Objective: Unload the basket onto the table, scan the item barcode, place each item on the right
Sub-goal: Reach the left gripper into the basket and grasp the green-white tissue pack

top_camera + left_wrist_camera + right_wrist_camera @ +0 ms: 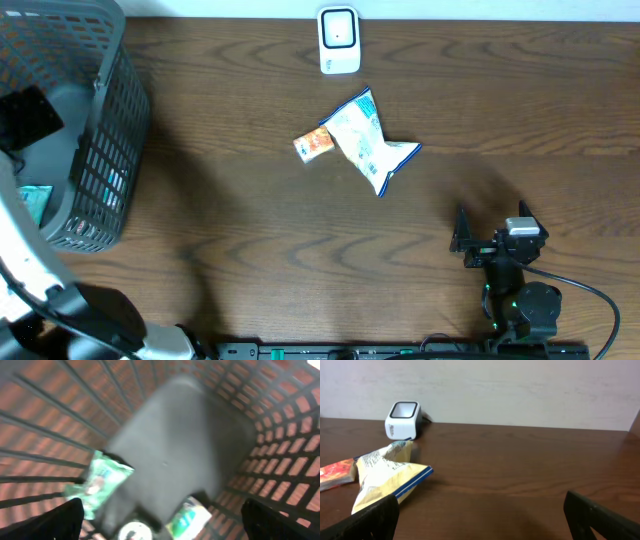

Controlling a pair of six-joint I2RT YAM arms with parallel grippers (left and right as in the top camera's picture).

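The white snack bag (pixel 365 140) lies flat on the counter (pixel 250 250), ahead of the right jaws and off to their left, well apart from them. A small orange packet (pixel 313 144) touches its far-left side. The scanner (pixel 338 40) stands further out past the bag, screen up.

The right jaws are spread wide over bare wood with nothing between them. The left jaws are nowhere near the bag. They're up above the grey basket (pixel 110 60), also spread wide and gripping nothing.

On the basket floor, a green packet (pixel 97 482) lies to the left of the left jaws against the mesh wall. A green-and-white packet (pixel 189 517) and something round and white (pixel 134 531) sit right below them (too blurry to say what).
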